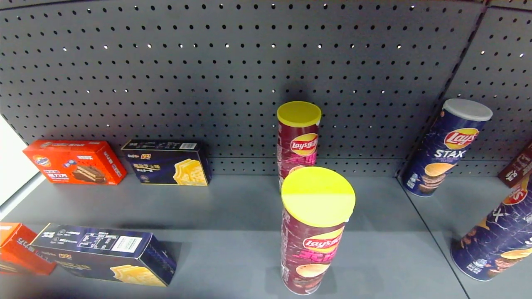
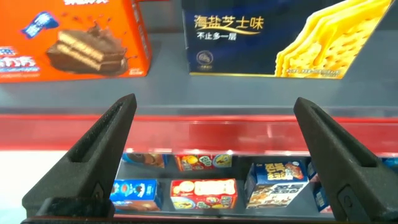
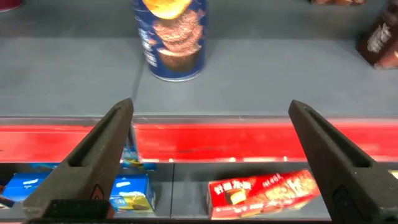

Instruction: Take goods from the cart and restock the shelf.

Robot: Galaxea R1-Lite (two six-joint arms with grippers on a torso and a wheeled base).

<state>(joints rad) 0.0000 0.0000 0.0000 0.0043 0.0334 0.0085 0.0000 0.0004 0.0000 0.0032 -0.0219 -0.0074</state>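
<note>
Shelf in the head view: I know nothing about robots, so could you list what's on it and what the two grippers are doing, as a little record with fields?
shelf: grey shelf
chip cans: front maroon can directly before rear maroon can, both yellow-lidded; blue can to their right
boxes: orange box beside navy cracker box at back left; second navy box near the front
left gripper: open, empty
right gripper: open, empty

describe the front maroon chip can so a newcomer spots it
On the grey shelf before the pegboard, look mid-shelf. The front maroon can stands upright, yellow-lidded. It is nearer than the rear maroon can behind it; the blue cans stand farther right.
</note>
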